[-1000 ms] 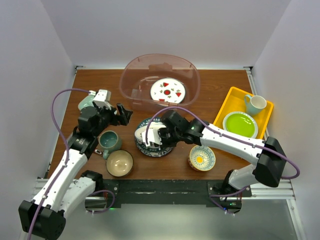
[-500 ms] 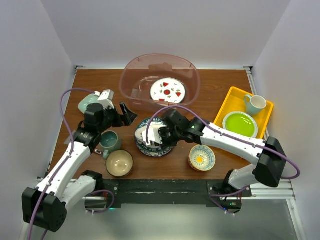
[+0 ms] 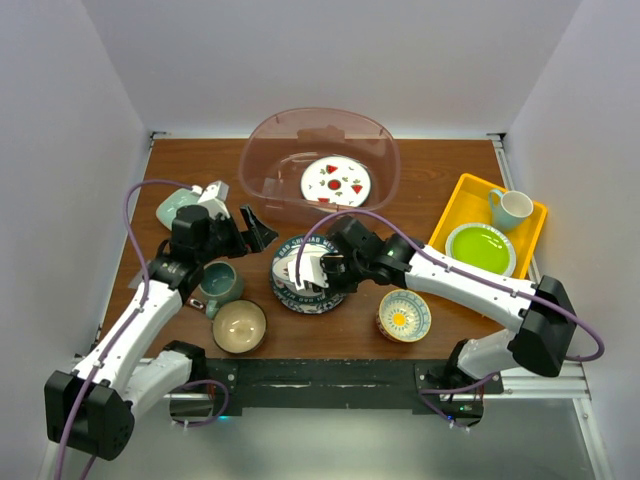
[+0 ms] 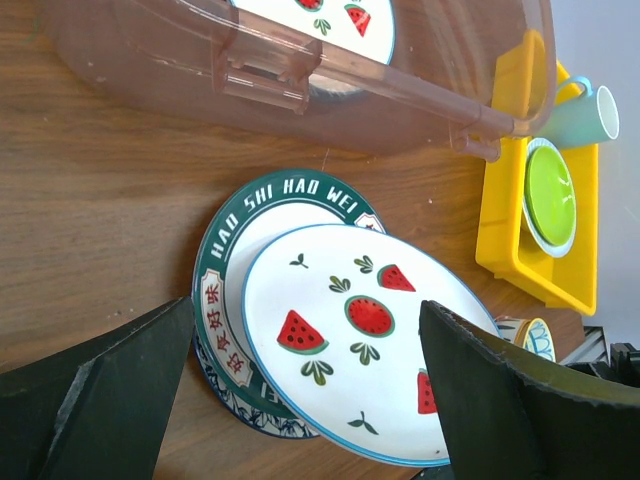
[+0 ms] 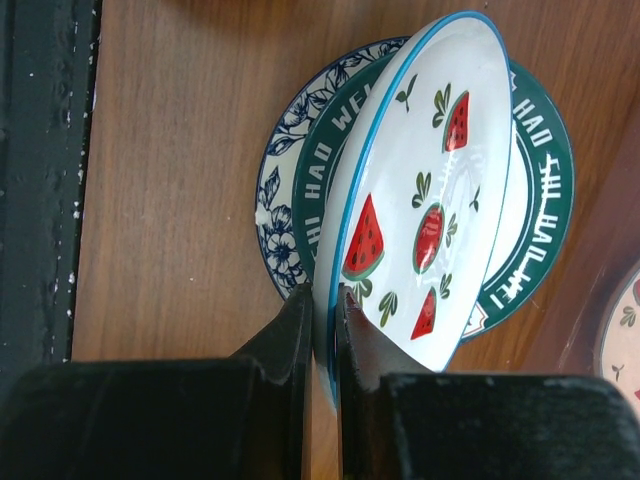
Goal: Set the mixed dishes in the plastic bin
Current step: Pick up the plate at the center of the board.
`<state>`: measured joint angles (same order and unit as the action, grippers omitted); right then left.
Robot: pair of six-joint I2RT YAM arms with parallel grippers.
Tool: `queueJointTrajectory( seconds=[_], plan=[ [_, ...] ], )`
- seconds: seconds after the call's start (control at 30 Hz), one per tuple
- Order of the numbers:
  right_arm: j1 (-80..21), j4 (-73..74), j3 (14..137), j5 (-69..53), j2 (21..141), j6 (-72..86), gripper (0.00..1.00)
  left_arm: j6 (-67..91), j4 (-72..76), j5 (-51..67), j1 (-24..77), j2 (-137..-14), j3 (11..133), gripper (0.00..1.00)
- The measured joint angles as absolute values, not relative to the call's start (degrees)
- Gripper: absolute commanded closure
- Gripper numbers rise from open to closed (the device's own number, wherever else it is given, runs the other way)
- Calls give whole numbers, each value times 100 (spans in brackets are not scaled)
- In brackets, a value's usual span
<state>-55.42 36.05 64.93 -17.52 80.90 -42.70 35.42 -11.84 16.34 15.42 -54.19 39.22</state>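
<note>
Right claw [image 5: 322, 292] clenched on the rim of a white watermelon plate [image 5: 420, 210], one finger on each face; plate held tilted at centre frame in the top view, above a green-banded plate [image 5: 540, 170] that lies on a blue-patterned plate [image 5: 285, 230]; whether the held plate's lower edge touches the stack cannot be told; left claw [image 4: 305, 310] released, jaws spread wide, gripping nothing, placed left of centre in the top view just beside the stack and pointed at it; plastic bin [image 3: 260, 140] stands at upper centre on the wooden surface [image 3: 420, 170], just beyond the stack; second watermelon plate [image 3: 336, 181] lies flat inside the bin; teal mug [image 3: 218, 282] upright at lower left, close under the left arm; tan bowl [image 3: 239, 326] just below the mug, near the bottom edge of the surface; small patterned bowl [image 3: 404, 316] at lower right of centre, under the right arm; mint square dish [image 3: 175, 208] at far left, partly hidden by the left wrist; yellow tray [image 3: 470, 195] at right, carrying a lime-green plate [image 3: 480, 248] and a pale mug [image 3: 510, 208].
</note>
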Motion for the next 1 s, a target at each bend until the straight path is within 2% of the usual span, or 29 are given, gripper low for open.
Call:
queueJointTrajectory(
  seconds=[0.73, 1.0],
  plan=[
    [-5478, 3767, 6563, -1752, 8082, -4357, 100, 4128, -1905, 1651, 1542, -5780, 4143, 0],
    [-5441, 3900, 6652, -1673, 8082, -4353, 100, 4912, -1933, 2139, 1542, -6020, 4141, 0]
  ],
)
